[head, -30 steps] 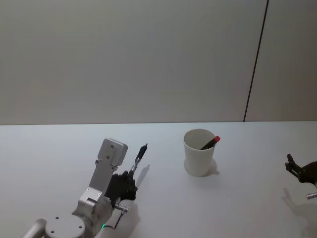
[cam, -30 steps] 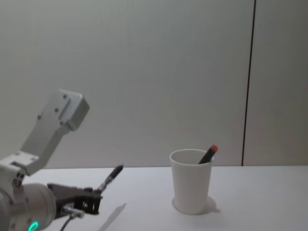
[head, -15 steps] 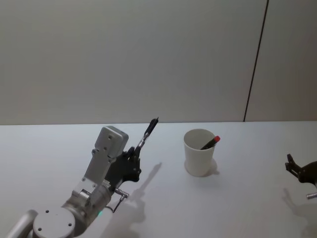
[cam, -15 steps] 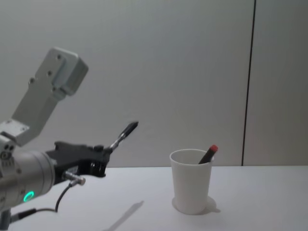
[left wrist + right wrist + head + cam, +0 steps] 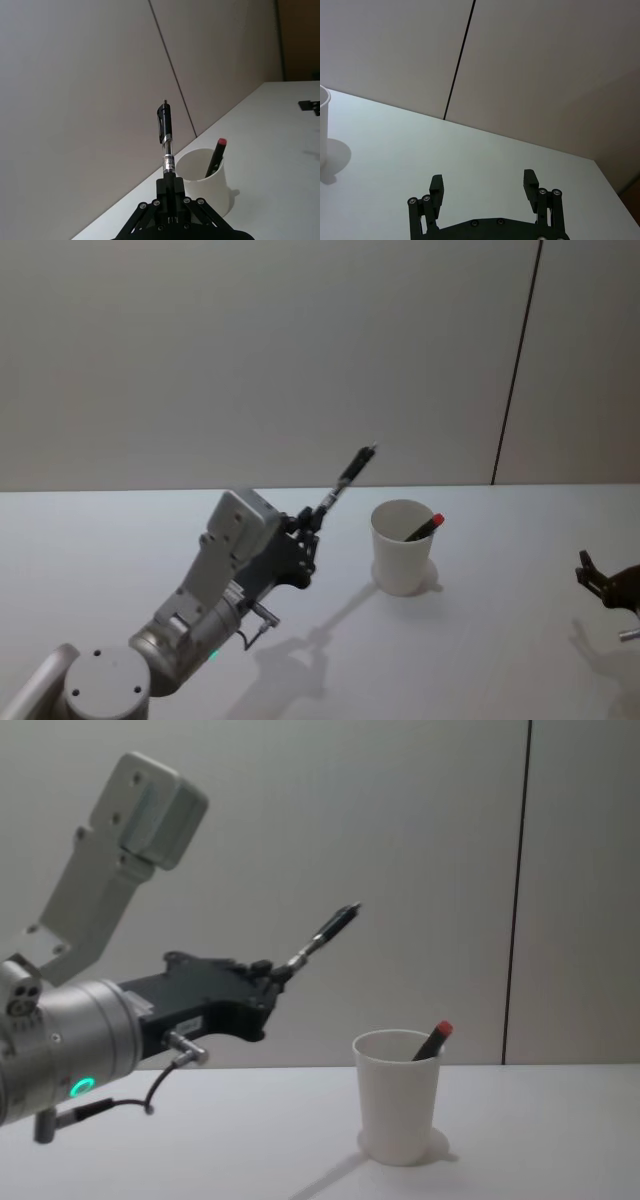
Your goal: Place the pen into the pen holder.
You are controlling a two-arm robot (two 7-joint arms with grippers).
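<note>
Head view: the left claw [image 5: 310,523] pinches a pen [image 5: 345,478], black-capped, by its lower end. It holds the pen in the air left of the pen holder [image 5: 402,555], slanting up toward it. The pen holder stands on the surface [image 5: 480,640] with a red-tipped pen [image 5: 425,528] inside. The right claw [image 5: 597,580] sits well apart on the pen holder's right.

Left wrist view: the pen rises from the claw, with the pen holder just behind.

Right wrist view: the right claw [image 5: 483,179] is spread and empty.

Chest view: the pen's cap is higher than the pen holder's rim.

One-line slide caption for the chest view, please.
Left gripper holds a black pen tilted in the air, above and left of the white pen holder, which contains a red-tipped pen.
</note>
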